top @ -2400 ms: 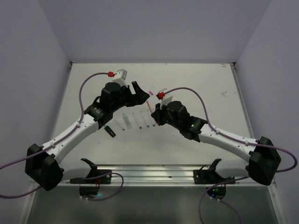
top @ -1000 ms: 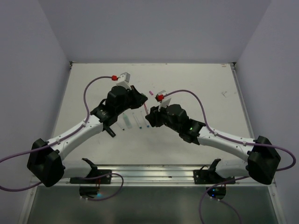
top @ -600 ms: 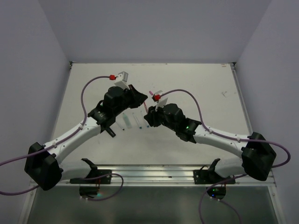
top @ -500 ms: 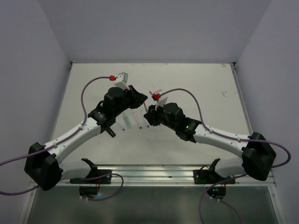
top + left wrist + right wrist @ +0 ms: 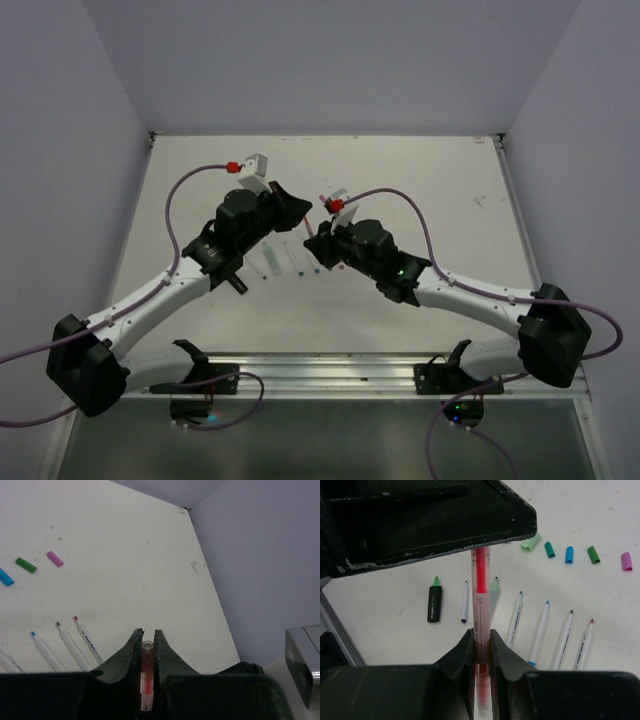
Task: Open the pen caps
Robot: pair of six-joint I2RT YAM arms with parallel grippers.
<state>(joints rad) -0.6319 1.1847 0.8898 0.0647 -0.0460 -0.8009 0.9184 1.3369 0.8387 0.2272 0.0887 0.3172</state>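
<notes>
the left gripper and the right gripper meet above the middle of the flat white table. both are clamped on one slim clear-barrelled pen with a red core. the left gripper's jaws are pinched narrow on one end of it. the right gripper's jaws are closed tight round the barrel further down, with bare pen showing between the two grippers. whether a cap sits on this pen cannot be told.

five short plastic pen caps lie loose in a row on the table, on the far-edge side of the other pens: a pale green cap, a teal cap, a blue cap, a dark green cap and a magenta cap, each apart from its neighbour.

nearer lie thin white pens side by side, tips bare: a teal-tipped pen, a blue-tipped pen, a green-tipped pen and a red-tipped pen. toward the left edge from them lie a black-tipped white pen and a stubby black highlighter with a green tip.
</notes>
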